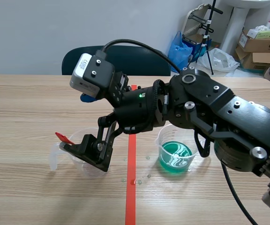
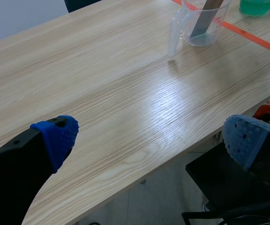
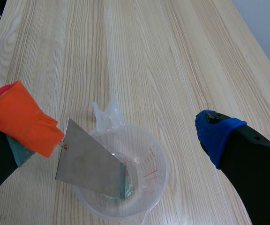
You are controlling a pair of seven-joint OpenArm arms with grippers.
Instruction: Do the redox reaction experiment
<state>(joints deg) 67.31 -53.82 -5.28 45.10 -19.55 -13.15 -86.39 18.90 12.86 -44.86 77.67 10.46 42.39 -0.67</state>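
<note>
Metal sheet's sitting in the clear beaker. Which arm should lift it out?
Right. The right gripper hangs open directly over the clear beaker, with the metal sheet just beneath it. The left gripper is open near the table edge, well away from that beaker.

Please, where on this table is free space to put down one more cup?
Free: the wide bare table between the clear cup and the left gripper, and the far strip behind the right arm. Crowded: around the tape, where the clear cup and green cup sit under that arm.
</note>
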